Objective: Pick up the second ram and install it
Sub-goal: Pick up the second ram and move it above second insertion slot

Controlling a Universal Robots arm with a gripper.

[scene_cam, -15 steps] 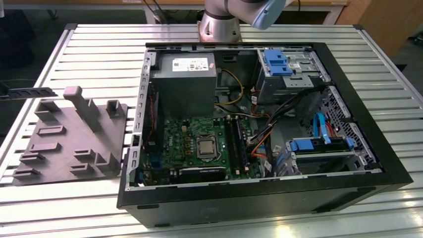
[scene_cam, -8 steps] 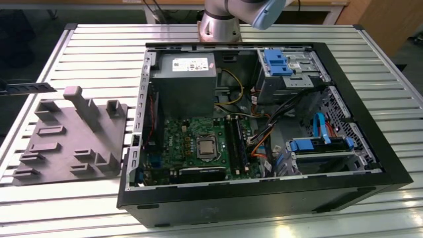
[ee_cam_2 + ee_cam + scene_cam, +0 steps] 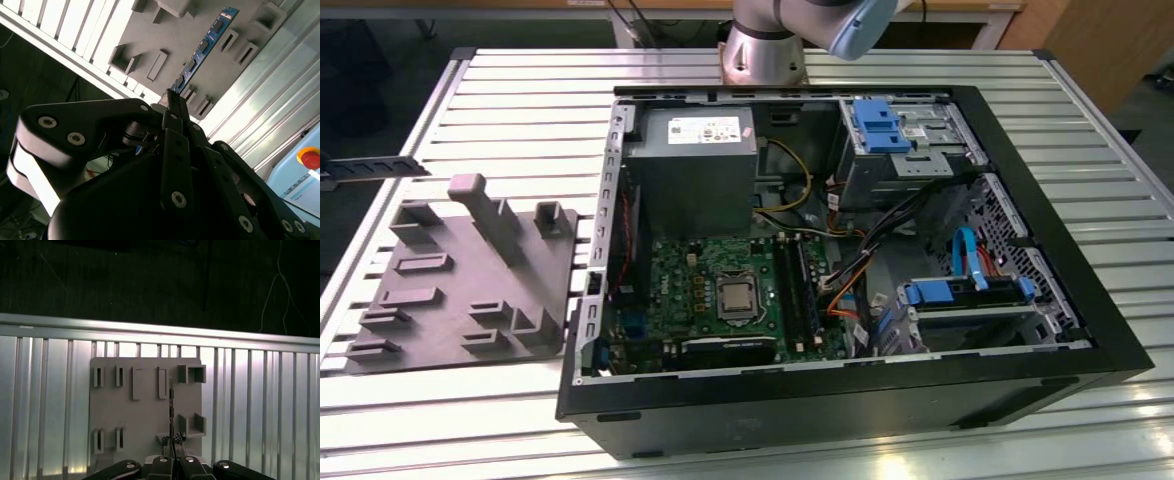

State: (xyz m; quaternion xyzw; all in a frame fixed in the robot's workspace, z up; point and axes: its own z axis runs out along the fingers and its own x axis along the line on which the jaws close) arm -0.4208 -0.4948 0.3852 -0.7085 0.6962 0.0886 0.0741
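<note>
The hand (image 3: 172,98) is pinched on 1 end of the second ram (image 3: 202,47), and that end is hidden between the fingers. In the first wrist view the stick shows edge-on as a thin line. Beyond the hand's tips, well apart from the stick, lies the grey moulded tray (image 3: 140,415) on the slatted metal surface (image 3: 50,400). Past the surface's edge the room is dark.

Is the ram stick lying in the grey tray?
No: in the second wrist view the claw grips one end of the second ram, which juts out in the air above the grey tray.
</note>
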